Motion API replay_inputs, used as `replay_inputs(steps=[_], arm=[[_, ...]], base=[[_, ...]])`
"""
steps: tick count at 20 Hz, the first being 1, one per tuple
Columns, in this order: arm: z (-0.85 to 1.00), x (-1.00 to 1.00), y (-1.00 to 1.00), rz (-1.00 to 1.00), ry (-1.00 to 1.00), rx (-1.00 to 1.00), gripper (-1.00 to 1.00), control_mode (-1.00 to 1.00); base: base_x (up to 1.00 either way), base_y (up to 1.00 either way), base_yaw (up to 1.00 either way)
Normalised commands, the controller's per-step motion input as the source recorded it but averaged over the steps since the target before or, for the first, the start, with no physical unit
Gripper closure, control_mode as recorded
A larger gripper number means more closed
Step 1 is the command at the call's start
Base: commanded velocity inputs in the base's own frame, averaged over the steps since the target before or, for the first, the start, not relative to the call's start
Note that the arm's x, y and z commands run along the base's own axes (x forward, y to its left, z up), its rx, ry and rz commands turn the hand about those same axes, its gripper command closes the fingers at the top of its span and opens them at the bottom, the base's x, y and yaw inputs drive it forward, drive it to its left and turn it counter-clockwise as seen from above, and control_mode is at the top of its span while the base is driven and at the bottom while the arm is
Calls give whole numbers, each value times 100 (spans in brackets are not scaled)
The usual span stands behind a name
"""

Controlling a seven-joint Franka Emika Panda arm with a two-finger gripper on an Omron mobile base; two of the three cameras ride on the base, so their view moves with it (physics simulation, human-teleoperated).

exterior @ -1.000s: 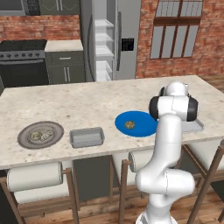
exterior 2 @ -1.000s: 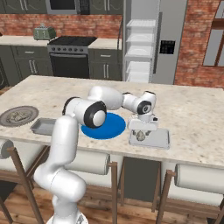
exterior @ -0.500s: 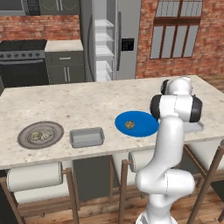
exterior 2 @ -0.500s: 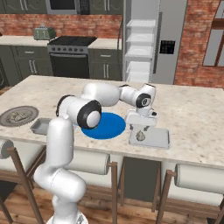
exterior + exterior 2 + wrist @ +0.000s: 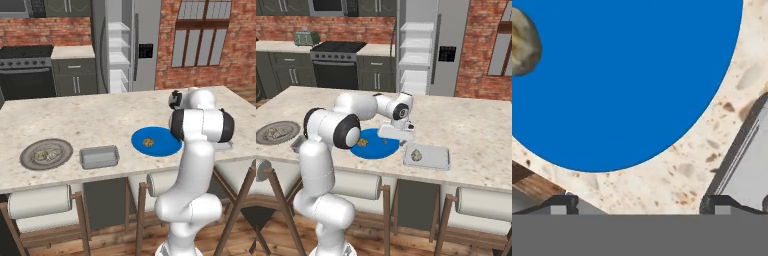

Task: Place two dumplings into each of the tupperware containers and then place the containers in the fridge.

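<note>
Tool [image 5: 402, 136] open and empty between blue plate [image 5: 373, 149] and right container [image 5: 426, 156]; next I fetch the plate's dumpling [image 5: 362, 143].

One dumpling [image 5: 148, 142] on blue plate [image 5: 162, 147], empty grey container [image 5: 99, 157] beside

The desk [image 5: 481, 130] looks like speckled beige stone, smooth and matt. The blue plate [image 5: 637, 75] is flat and even; the dumpling [image 5: 523, 42] on it is wrinkled and mottled. The fridge [image 5: 145, 30] has a brushed steel look.
</note>
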Motion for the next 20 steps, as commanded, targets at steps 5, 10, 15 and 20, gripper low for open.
replay_inputs(steps=[5, 10, 15, 20], arm=[[3, 0, 100, 0, 0, 0, -100, -100], [0, 0, 94, 0, -3, -2, -100, -100], [0, 3, 56, 0, 0, -1, -100, -100], [-2, 5, 14, 0, 0, 0, -100, -100]], base=[[0, 0, 0], [0, 0, 0], [0, 0, 0], [0, 0, 0]])
